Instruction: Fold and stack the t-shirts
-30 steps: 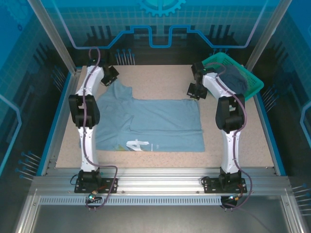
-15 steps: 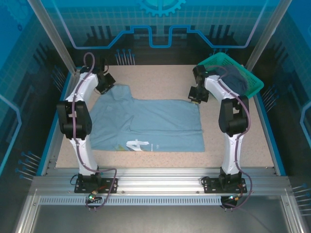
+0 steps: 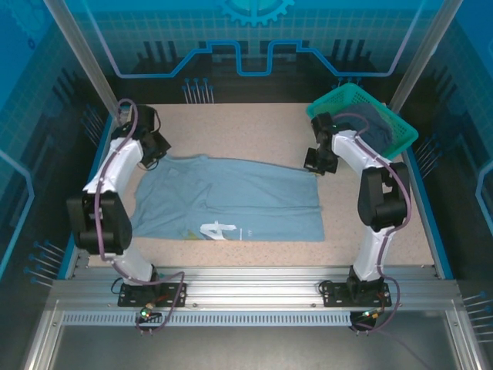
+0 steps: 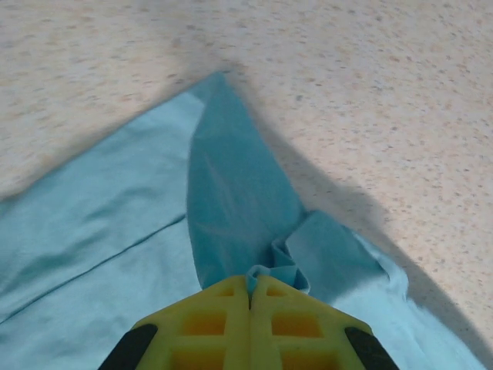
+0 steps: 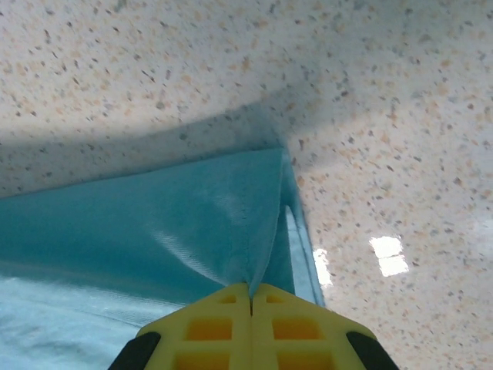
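Observation:
The pale blue-grey t-shirt (image 3: 239,196) lies spread across the table, its white lettering (image 3: 219,230) near the front edge. My left gripper (image 3: 156,152) is shut on the shirt's far left corner. In the left wrist view the yellow fingertips (image 4: 249,282) pinch a bunched fold of the cloth (image 4: 231,193), lifting it into a ridge. My right gripper (image 3: 318,163) is shut on the far right corner, and the right wrist view has its fingertips (image 5: 251,290) clamped on a raised hem of the shirt (image 5: 177,223). The darker slate t-shirt (image 3: 376,123) lies crumpled in the basket.
The teal-green mesh basket (image 3: 337,99) stands at the far right corner, just behind the right arm. Blue rails (image 3: 427,208) border the speckled tabletop (image 3: 254,127). Bare table runs along the far side and right of the shirt.
The left arm has swung out to the left, drawing the shirt's far left corner with it and stretching the far edge straighter. The right gripper has shifted slightly right, still gripping.

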### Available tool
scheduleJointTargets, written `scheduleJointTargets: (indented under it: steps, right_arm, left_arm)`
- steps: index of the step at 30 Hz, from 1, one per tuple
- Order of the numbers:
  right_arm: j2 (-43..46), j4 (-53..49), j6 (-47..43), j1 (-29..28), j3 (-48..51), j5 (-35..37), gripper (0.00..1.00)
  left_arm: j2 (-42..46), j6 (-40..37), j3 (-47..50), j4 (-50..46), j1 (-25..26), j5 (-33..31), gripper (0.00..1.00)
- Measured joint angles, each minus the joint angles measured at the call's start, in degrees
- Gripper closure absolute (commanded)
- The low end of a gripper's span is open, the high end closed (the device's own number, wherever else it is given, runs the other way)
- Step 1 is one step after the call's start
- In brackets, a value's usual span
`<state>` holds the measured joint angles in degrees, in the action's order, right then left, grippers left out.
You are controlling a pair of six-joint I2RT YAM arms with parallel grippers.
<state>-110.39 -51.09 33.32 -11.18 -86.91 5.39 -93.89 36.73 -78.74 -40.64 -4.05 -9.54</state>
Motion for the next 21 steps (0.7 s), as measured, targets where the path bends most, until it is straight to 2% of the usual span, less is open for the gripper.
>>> scheduleJointTargets:
  steps: [4,9,21]
  right_arm:
    - [1.6,0.7,-0.2,0.0,3.7,0.4,1.00]
    - [2.4,1.6,-0.2,0.0,7.0,0.5,1.00]
    - [7.9,1.9,-0.4,0.0,10.5,1.7,1.00]
  left_arm:
    - [5.5,2.2,8.0,0.9,-2.6,-1.8,1.00]
    - [7.5,3.5,14.4,1.1,-5.0,-2.7,1.00]
    - [17.1,6.4,20.6,0.8,-5.1,-5.7,1.00]
